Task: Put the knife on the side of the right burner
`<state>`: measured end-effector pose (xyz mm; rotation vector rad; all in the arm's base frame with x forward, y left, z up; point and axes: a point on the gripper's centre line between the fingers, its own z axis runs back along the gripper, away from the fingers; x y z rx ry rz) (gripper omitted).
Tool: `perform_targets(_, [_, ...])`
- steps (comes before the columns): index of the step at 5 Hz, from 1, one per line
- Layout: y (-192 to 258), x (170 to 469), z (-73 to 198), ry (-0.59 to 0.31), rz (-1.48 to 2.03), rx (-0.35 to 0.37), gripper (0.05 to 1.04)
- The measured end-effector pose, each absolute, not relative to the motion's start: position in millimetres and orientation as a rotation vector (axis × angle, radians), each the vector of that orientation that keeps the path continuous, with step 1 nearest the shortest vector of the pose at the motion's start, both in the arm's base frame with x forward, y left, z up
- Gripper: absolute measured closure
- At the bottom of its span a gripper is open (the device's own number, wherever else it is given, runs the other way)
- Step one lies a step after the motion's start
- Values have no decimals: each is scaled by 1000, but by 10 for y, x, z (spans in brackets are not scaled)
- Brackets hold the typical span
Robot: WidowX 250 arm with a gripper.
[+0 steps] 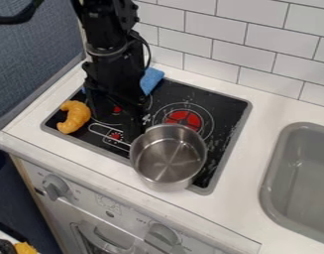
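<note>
My black gripper (128, 111) hangs down over the left part of the black stovetop (224, 136), just behind and left of the metal pot. Its dark tip blends into the stove surface, and the arm hides part of the left burner. Red and ringed in white, the right burner (184, 118) lies to the right of the gripper, behind the pot.
A steel pot (167, 156) stands at the stove's front edge, overlapping the counter. An orange croissant (75, 117) rests at the left edge. Blue cloth (151, 81) lies behind the arm. The grey sink (299, 173) is at the right, the tiled wall behind.
</note>
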<state>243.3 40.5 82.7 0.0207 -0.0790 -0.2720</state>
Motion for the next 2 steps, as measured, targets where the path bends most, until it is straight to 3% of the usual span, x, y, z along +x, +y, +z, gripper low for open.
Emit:
perform_targets(1, [400, 2430, 766, -56, -266, 13, 84])
perform_targets(2, [689, 2798, 697, -59, -179, 33, 84])
